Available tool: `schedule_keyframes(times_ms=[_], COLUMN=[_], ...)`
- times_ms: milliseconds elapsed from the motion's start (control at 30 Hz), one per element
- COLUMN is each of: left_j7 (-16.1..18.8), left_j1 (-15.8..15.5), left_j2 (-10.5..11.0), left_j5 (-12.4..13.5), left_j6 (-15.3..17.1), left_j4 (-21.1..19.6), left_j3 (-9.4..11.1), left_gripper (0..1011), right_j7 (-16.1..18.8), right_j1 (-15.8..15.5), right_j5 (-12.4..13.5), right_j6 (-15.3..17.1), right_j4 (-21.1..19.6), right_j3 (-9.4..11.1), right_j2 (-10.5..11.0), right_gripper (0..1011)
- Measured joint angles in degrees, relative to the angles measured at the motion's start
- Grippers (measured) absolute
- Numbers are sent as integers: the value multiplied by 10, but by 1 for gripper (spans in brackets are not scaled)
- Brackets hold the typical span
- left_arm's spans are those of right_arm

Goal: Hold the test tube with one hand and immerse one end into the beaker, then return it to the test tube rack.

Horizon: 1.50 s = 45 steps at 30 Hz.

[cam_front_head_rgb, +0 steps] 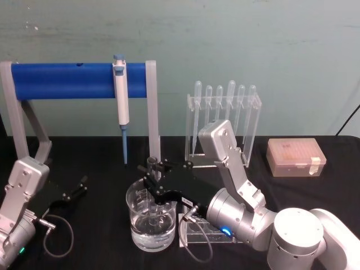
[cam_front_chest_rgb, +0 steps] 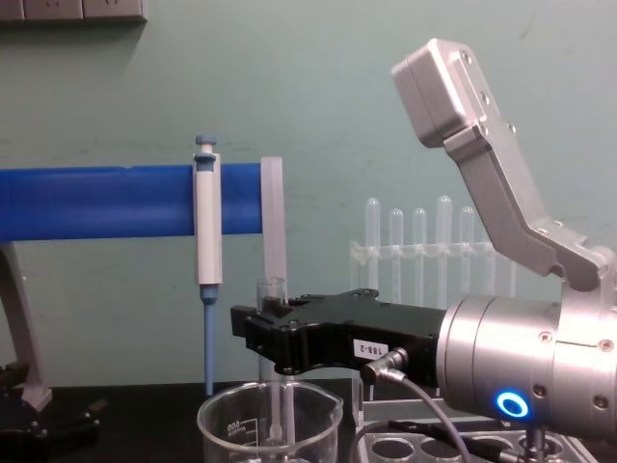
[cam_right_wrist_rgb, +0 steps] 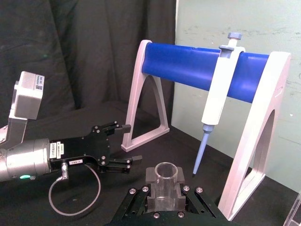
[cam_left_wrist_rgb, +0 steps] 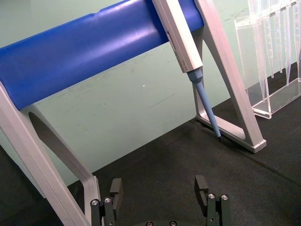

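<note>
The right gripper [cam_front_head_rgb: 153, 173] is clamped on the test tube [cam_front_chest_rgb: 271, 289] near its rim, with the lower end down inside the beaker [cam_front_head_rgb: 151, 228]. It's thin, slick glass, light but brittle, so a gentle squeeze up high looks right. The left gripper [cam_front_head_rgb: 76, 188] sits parked on the left, jaws apart.

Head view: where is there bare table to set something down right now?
Bare black table lies between the open left hand and the beaker, and on the robot's side of the tip box. It is crowded at the centre: the right hand holds the test tube in the beaker, with the test tube rack close beside it.
</note>
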Motion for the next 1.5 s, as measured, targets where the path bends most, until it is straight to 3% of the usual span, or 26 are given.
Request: schedule_keyframes(times_ms=[1500], left_j7=[0], left_j1=[0], left_j2=[0], left_j5=[0], left_j6=[0], left_j4=[0], left_j3=[0], left_gripper=[1000], right_j7=[0], right_j1=[0], right_j5=[0], right_j6=[0], right_j4=[0], right_j3=[0], right_j2=[0], right_gripper=[225])
